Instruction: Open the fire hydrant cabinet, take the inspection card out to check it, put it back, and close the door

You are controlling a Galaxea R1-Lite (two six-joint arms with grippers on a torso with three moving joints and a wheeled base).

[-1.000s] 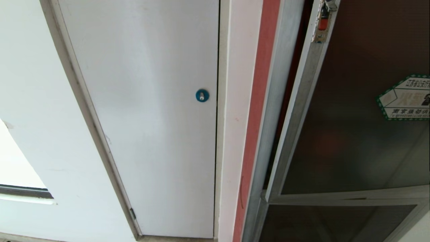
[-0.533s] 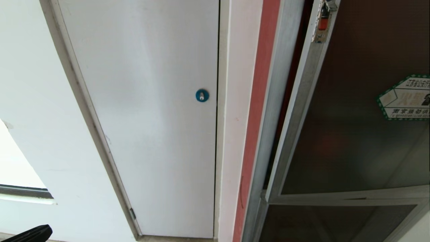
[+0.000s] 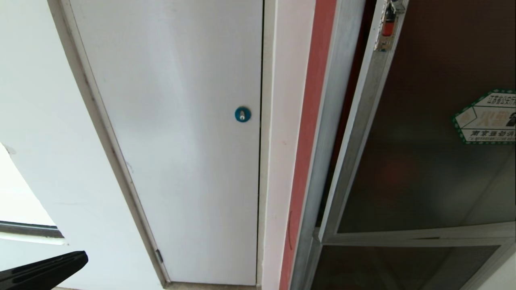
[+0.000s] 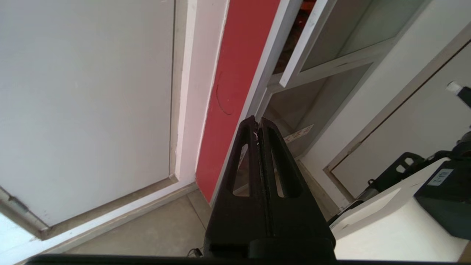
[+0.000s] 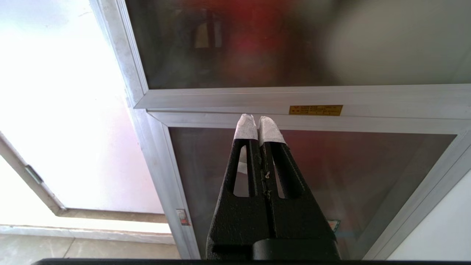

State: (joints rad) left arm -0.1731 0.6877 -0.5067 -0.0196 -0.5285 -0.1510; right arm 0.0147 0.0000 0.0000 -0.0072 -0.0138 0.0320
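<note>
The fire hydrant cabinet (image 3: 331, 121) shows as a silver frame beside a red strip at the right of the head view. Its door (image 3: 419, 161), dark glass with a green-bordered sticker (image 3: 485, 117) and a small red latch (image 3: 388, 25), stands slightly ajar, with a dark gap along its left edge. My left gripper (image 3: 78, 259) pokes into the bottom left corner, shut and empty. In the left wrist view this gripper (image 4: 257, 123) points at the frame's foot below the door's corner (image 4: 294, 70). My right gripper (image 5: 258, 123), white-taped tips shut on nothing, hangs before the lower glass panel (image 5: 368, 165). The inspection card is hidden.
A plain white panel (image 3: 177, 141) with a round blue lock (image 3: 242, 114) fills the wall left of the red strip (image 3: 308, 133). The floor (image 4: 147, 228) lies below. A yellow label (image 5: 315, 109) sits on the rail between the two glass panels.
My left gripper has risen into the bottom left corner of the head view and reaches further in than half a second ago. The door and the view have not shifted.
</note>
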